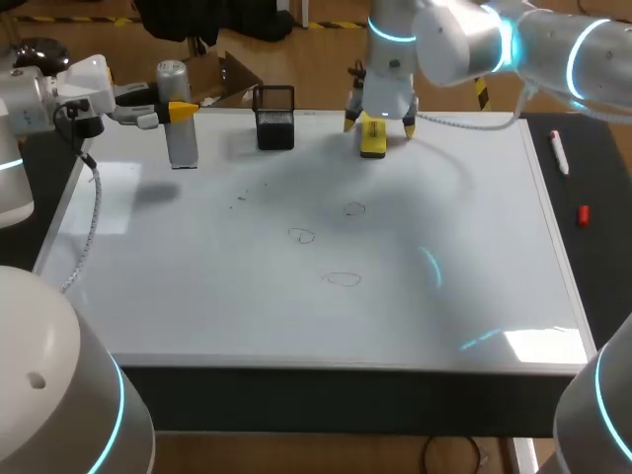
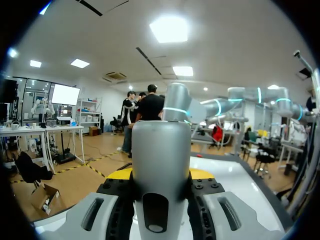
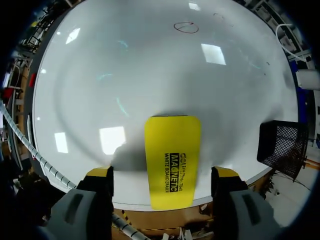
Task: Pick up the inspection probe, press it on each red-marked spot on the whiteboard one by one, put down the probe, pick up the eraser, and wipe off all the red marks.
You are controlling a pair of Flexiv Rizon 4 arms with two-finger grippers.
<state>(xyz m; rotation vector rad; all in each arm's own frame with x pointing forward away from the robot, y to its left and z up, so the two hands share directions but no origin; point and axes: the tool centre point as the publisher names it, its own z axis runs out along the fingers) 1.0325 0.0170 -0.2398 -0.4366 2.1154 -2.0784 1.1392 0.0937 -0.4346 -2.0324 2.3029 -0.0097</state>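
table (image 1: 596, 178): whiteboard (image 1: 197, 296) | on board: yellow eraser (image 1: 372, 139), mesh holder (image 1: 275, 120)

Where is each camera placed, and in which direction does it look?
Head view: fixed above and behind the robot, looking down on the whiteboard; left arm and right arm show.
Left wrist view: on the left wrist, looking level across the table; the left gripper shows, shut on the inspection probe.
Right wrist view: on the right wrist, looking down at the eraser between the open right gripper.
Shared: head and right wrist views both show eraser and mesh basket.
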